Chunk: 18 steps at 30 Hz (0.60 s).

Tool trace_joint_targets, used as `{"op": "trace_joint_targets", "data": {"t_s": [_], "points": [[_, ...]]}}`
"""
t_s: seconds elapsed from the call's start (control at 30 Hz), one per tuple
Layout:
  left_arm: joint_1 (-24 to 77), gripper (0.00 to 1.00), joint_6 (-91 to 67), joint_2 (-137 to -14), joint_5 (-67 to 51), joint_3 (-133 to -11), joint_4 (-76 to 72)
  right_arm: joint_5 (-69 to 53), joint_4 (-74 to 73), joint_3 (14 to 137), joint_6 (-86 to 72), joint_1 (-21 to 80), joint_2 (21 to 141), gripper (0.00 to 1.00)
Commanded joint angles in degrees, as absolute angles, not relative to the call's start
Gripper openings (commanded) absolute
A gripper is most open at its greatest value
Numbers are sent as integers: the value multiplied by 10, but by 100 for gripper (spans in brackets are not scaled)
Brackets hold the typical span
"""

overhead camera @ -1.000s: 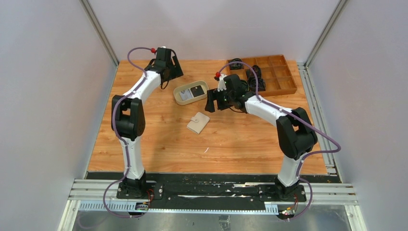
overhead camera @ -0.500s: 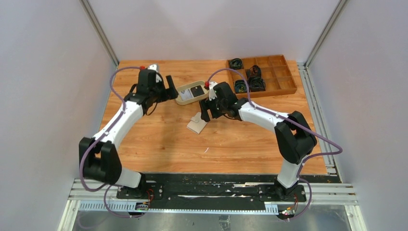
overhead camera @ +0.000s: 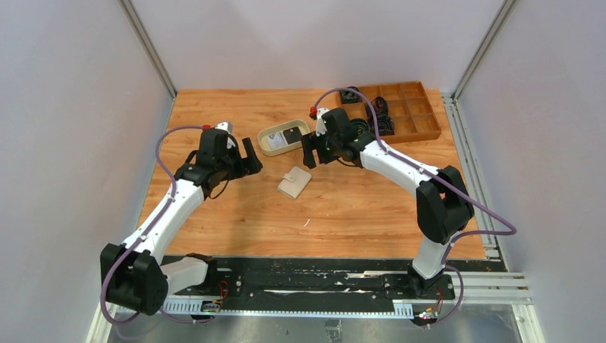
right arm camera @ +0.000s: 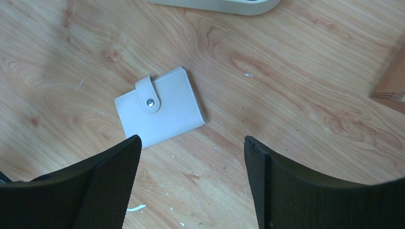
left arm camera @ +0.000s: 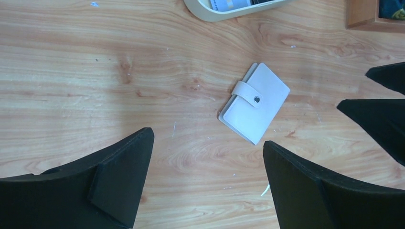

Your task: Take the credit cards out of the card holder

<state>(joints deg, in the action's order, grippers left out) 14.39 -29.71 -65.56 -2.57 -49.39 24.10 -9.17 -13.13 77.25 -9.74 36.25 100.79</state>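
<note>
Card holder (overhead camera: 294, 183) snapped shut, flat on table (overhead camera: 357, 207).

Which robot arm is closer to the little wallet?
Right. The right end effector hangs open just past the wallet, on its far side; the left end effector is farther away, off to the wallet's left.

Top external: high above and behind the arm bases, facing down and forward, far enough to take in the whole table (overhead camera: 236, 214).
Left wrist: rides the left gripper (left arm camera: 206, 138), close over the wood, facing down.
Right wrist: rides the right gripper (right arm camera: 192, 138), equally close, facing down.
Shared: all three see the card holder (overhead camera: 294, 183); both wrist views catch the rim of the oval tray (left arm camera: 215, 16).
</note>
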Motion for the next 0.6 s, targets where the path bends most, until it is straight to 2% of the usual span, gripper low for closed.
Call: {"op": "trace_joint_targets", "data": {"t_s": [0.0, 0.17, 0.33, 0.43, 0.57], "points": [[147, 94, -274, -676, -12, -558, 323, -99, -234, 802, -110, 349, 1013, 82], [147, 94, -273, -710, -48, -547, 263, -91, -211, 783, -79, 342, 1010, 83], [148, 93, -397, -709, -149, -413, 83, -128, -155, 769, -71, 330, 1024, 83], [152, 86, -430, -732, -167, -375, 34, -149, -141, 772, -79, 321, 1032, 82], [166, 77, -429, -746, -149, -369, 11, -158, -119, 768, -80, 317, 1041, 69]]}}
